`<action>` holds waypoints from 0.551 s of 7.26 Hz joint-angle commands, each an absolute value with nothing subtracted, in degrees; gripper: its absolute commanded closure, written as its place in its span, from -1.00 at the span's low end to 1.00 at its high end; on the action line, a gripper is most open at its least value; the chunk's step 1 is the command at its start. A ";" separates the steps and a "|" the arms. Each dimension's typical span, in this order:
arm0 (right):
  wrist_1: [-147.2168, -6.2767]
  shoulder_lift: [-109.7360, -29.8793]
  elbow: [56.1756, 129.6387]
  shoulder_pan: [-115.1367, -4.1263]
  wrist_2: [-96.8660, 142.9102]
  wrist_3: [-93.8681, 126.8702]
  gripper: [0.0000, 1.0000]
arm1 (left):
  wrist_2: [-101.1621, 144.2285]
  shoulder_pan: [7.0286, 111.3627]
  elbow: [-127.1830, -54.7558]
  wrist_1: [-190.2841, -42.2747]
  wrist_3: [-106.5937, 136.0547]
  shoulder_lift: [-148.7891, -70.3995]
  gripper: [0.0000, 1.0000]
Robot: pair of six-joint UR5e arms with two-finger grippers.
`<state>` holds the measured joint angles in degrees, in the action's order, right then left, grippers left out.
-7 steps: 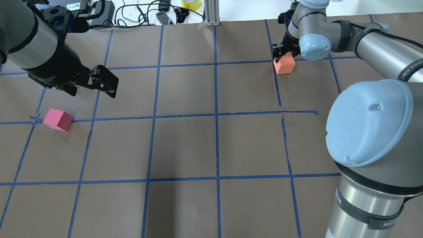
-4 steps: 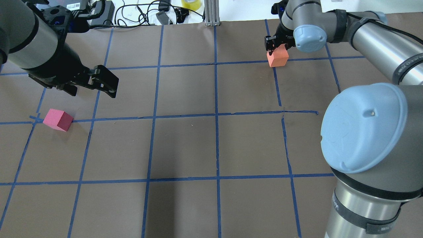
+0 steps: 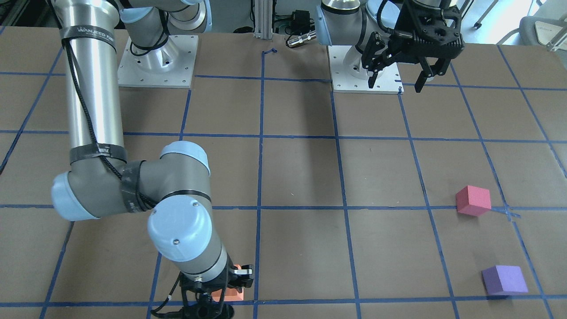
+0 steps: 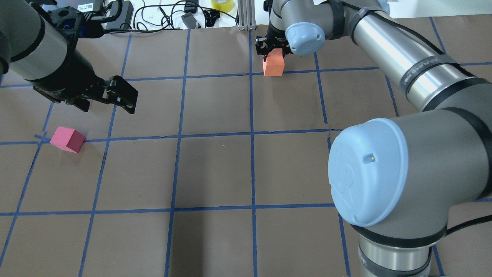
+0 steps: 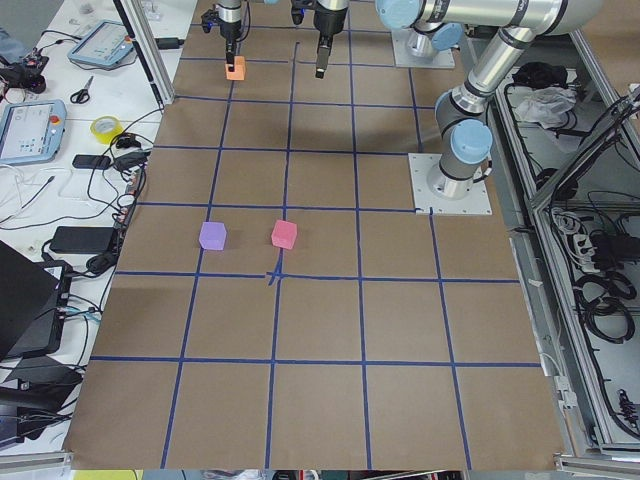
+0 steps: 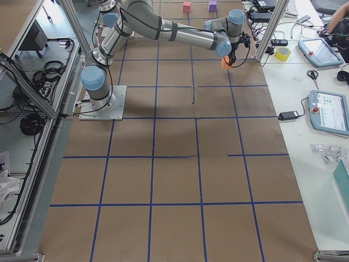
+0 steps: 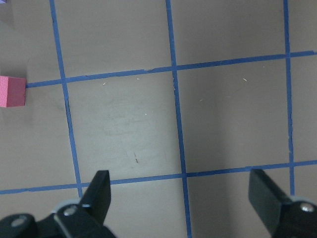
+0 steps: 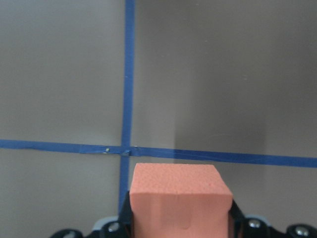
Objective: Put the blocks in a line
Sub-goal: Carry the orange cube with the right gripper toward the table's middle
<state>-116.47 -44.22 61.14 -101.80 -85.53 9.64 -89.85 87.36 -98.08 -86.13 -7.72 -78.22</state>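
My right gripper [image 4: 273,53] is shut on the orange block [image 4: 273,65] and holds it near the far tape line, just right of the centre line. The block also shows in the right wrist view [image 8: 181,196] between the jaws. The pinkish-red block [image 4: 68,139] lies on the table at the left, by a tape crossing. The purple block [image 3: 504,279] lies beyond it toward the far edge and is hidden in the overhead view. My left gripper [image 4: 108,105] is open and empty, hovering a little behind and right of the pinkish-red block [image 7: 12,91].
Cables, a yellow tape roll [image 4: 222,4] and an aluminium post [image 4: 246,15] line the table's far edge. My right arm's elbow [image 4: 369,169] looms over the right half. Both arm base plates [image 3: 155,62] stand on the robot's side of the table.
My right gripper has carried the orange block leftward along the far row, from the right column to near the centre line. The left arm and the pinkish-red block have not moved.
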 commanded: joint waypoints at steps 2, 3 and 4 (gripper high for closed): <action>-116.19 -38.16 55.73 -107.04 -85.52 16.16 1.00 | -89.83 87.36 -98.09 -86.13 -7.65 -78.14 -1.00; -116.10 -38.14 55.72 -107.40 -85.52 16.43 1.00 | -89.91 87.36 -98.09 -86.13 -7.91 -78.13 -1.00; -116.10 -38.06 55.72 -108.10 -85.52 17.22 1.00 | -89.83 87.36 -98.09 -86.13 -7.65 -78.13 -1.00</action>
<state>-116.14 -38.40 55.90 -107.24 -85.52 16.29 -89.87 87.36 -98.09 -86.13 -7.77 -78.15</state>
